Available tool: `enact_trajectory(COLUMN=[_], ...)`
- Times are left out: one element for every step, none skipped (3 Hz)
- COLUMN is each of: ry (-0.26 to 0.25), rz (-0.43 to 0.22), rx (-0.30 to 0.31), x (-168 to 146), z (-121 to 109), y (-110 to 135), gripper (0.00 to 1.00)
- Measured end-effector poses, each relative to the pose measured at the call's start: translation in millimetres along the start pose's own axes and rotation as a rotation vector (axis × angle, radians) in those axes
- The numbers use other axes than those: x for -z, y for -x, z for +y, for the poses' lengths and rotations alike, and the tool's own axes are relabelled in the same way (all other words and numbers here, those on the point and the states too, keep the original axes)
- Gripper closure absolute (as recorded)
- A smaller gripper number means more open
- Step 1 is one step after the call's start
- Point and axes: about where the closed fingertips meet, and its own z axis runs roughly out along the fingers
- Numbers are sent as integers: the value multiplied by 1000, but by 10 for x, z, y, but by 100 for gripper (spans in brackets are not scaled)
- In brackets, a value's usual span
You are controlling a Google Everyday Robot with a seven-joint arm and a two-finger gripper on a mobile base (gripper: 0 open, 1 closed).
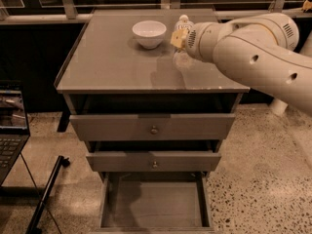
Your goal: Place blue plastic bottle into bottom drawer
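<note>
The blue plastic bottle (183,21) is held tilted in my gripper above the cabinet top, just right of the white bowl (149,32). Its white cap shows above my wrist and its clear base shows below it. The gripper (179,39) is at the bottle's middle, at the end of the white arm that reaches in from the right, and the wrist hides most of it. The bottom drawer (153,204) is pulled out at floor level, with a bare flat floor.
The top drawer (153,126) and middle drawer (154,161) stick out slightly, each with a round knob. A laptop (10,130) sits at the left edge. A dark pole (46,194) leans on the speckled floor at the lower left.
</note>
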Motion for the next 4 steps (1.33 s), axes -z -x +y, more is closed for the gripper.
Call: enact_trajectory(ry=[0, 38, 110, 178], rz=[0, 5, 13, 101], rx=[0, -38, -133, -281], x=[0, -32, -232, -372], z=[0, 95, 61, -283], y=[0, -43, -59, -217], gripper=[100, 100, 100, 100])
